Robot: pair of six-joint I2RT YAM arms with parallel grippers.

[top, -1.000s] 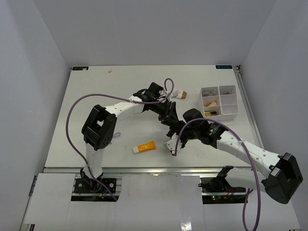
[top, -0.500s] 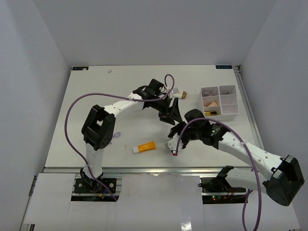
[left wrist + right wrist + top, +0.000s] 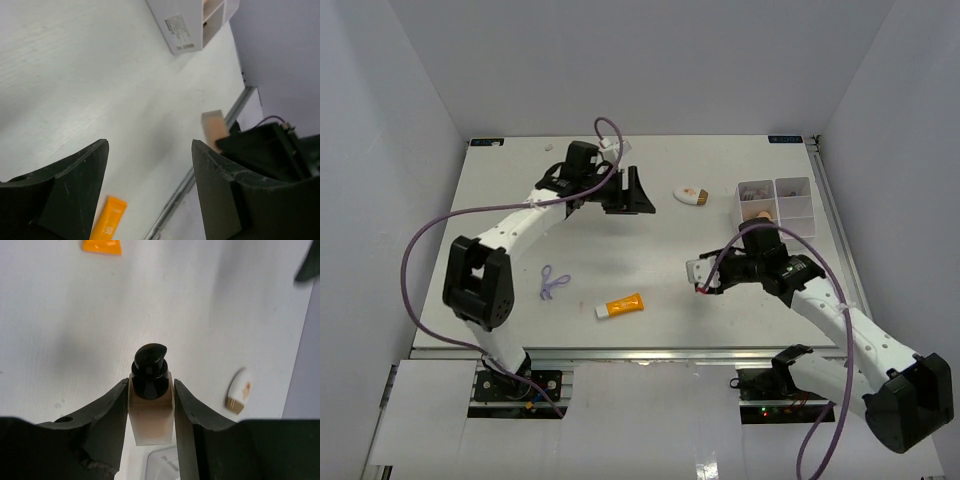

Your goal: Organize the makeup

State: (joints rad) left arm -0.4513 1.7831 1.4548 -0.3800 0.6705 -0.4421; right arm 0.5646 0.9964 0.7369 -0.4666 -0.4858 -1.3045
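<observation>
My right gripper is shut on a beige foundation bottle with a black pump top, held above the table right of centre. My left gripper hangs open and empty over the far middle of the table, its jaws wide apart. An orange tube with a white cap lies near the front edge. To its left lies a purple loop. A white oval compact rests beside the white tray. A beige sponge sits in one tray compartment.
The six-compartment tray stands at the far right, close to the table's right edge. The left arm's purple cable loops over the left side. The left wrist view shows the tray's side and the orange tube.
The left gripper opened, let go of the bottle, and swung back to the far middle. The right arm carried the bottle to the right. The purple loop is now uncovered.
</observation>
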